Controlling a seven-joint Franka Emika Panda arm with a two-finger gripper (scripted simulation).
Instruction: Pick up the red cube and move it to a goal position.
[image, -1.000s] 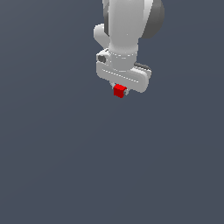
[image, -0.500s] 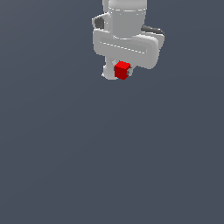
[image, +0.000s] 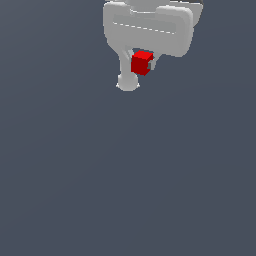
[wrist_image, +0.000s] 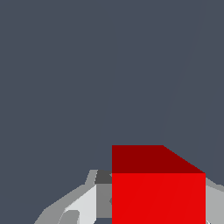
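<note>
The red cube (image: 141, 62) hangs near the top of the exterior view, held under the white gripper body, well above the dark grey floor. My gripper (image: 142, 64) is shut on the cube, with one grey fingertip pad (image: 150, 64) showing at the cube's side. In the wrist view the red cube (wrist_image: 157, 192) fills the lower part of the picture, pressed between the grey fingers (wrist_image: 103, 194), with plain grey floor beyond it. No goal marker shows in either view.
The flat dark grey floor (image: 128, 175) fills both views. A pale rounded part of the arm (image: 127, 82) hangs just beside the cube on the exterior view's left.
The gripper has risen with the red cube held in it, moving up and closer to the exterior camera, so both look larger now. The grip stays shut.
</note>
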